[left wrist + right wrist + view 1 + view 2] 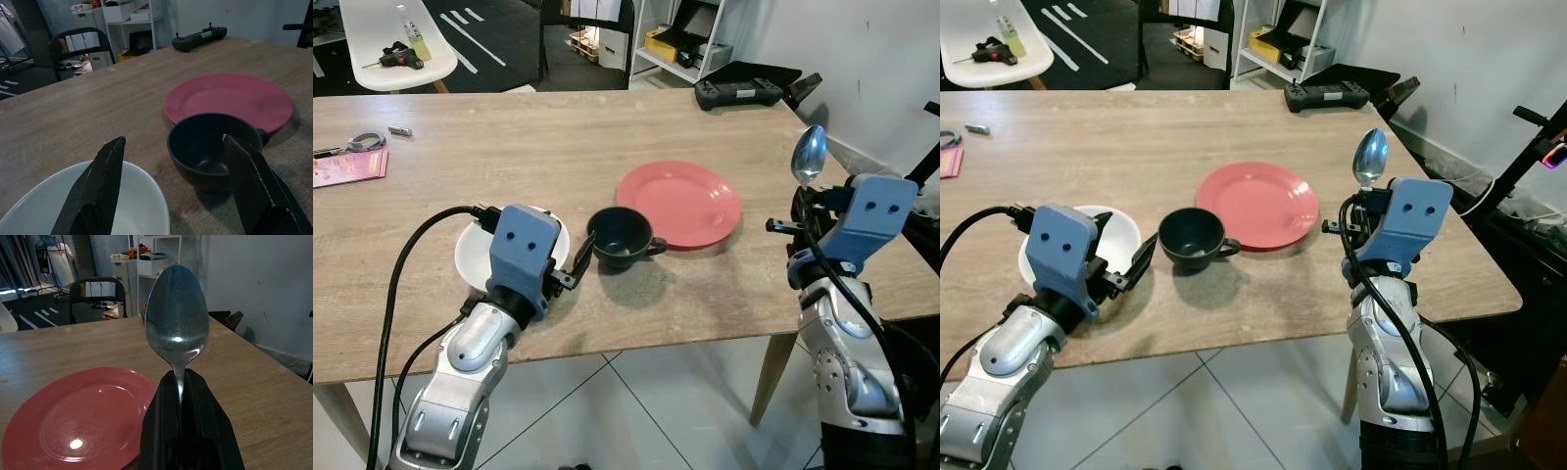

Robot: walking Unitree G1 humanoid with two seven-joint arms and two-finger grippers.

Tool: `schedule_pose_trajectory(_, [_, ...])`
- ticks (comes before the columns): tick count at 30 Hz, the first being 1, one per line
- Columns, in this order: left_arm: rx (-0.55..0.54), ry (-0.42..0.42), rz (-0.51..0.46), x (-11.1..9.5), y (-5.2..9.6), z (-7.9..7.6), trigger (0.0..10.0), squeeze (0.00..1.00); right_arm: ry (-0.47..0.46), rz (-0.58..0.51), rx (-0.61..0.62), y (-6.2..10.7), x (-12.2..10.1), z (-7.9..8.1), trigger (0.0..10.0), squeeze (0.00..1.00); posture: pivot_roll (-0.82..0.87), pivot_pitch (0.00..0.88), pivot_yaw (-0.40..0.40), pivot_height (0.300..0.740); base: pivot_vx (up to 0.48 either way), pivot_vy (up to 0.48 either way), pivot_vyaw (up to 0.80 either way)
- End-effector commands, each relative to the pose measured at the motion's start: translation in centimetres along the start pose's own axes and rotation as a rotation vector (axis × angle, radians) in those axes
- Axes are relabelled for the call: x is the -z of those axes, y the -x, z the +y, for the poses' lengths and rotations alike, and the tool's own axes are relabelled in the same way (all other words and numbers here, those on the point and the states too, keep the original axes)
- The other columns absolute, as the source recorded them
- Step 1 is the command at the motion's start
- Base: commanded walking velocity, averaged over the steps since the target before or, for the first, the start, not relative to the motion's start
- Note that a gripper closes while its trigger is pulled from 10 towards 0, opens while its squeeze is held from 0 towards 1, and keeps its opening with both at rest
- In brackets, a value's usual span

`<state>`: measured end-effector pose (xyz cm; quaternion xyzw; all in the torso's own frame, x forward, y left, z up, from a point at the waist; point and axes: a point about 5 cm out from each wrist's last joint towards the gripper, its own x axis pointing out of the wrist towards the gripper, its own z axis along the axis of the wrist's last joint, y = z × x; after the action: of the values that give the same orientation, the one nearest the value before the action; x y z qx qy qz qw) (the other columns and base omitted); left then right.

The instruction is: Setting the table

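1. On the wooden tabletop (558,147) the setting is laid in a row along the near edge: a white bowl (470,257) on the robot's left, a dark cup (620,235) beside it with its handle turned toward a red plate (678,202), which lies just to the cup's right.
2. The right gripper (179,396) is held up over the right end of the table with its fingers clenched on the neck of a metal spoon (177,316); the spoon stands upright, bowl end up, clear of the tabletop and well to the right of the plate.
3. The left gripper (183,166) hovers low over the near edge with its fingers spread wide and holding nothing, one over the white bowl's rim and the other against the near side of the cup.
4. The step in hand looks to be placing the spoon. To do it well, I would bring the right gripper in over the bare wood just to the right of the plate, tilt the wrist so the spoon goes from upright to flat, and lower it until it rests on the tabletop before letting go.
5. Keep the handle parallel to the table's near edge line-up or pointing toward the robot, and keep it off the plate's rim.
6. Hold the left arm quiet meanwhile, since its finger is close enough to nudge the cup.
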<state>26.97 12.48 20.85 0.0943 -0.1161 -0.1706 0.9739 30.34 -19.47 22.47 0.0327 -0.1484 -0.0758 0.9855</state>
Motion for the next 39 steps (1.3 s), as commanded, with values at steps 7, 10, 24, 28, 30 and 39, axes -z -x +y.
schedule_pose_trajectory(7, [0.014,-0.008,0.012,0.41,-0.01,-0.29,10.0,0.00,0.016,0.013,0.005,0.23,0.30,-0.25,10.0,0.00,-0.03,0.055,0.033,0.740,0.000,0.000,0.00])
schedule_pose_trajectory(10, [0.014,-0.008,0.011,0.40,-0.05,-0.27,10.0,0.00,0.015,0.012,0.005,0.23,0.29,-0.24,10.0,0.00,-0.03,0.056,0.034,0.740,0.000,0.000,0.00])
schedule_pose_trajectory(24, [0.014,-0.012,0.007,0.33,-0.18,-0.20,10.0,0.00,0.010,0.010,0.002,0.11,0.28,-0.04,10.0,0.00,-0.02,0.056,0.036,0.740,0.000,0.000,0.00])
schedule_pose_trajectory(28, [0.012,-0.015,0.008,0.34,-0.19,-0.09,10.0,0.00,0.007,0.010,0.001,0.06,0.31,0.06,10.0,0.00,-0.01,0.053,0.037,0.740,0.000,0.000,0.00])
schedule_pose_trajectory(30, [0.012,-0.016,0.008,0.35,-0.19,-0.06,10.0,0.00,0.007,0.010,0.001,0.05,0.31,0.08,10.0,0.00,-0.01,0.053,0.037,0.740,0.000,0.000,0.00])
schedule_pose_trajectory(39, [0.004,-0.020,0.018,0.60,-0.09,0.08,10.0,0.00,0.002,0.016,0.000,0.08,0.60,0.16,10.0,0.00,0.00,0.049,0.035,0.740,0.000,0.000,0.00])
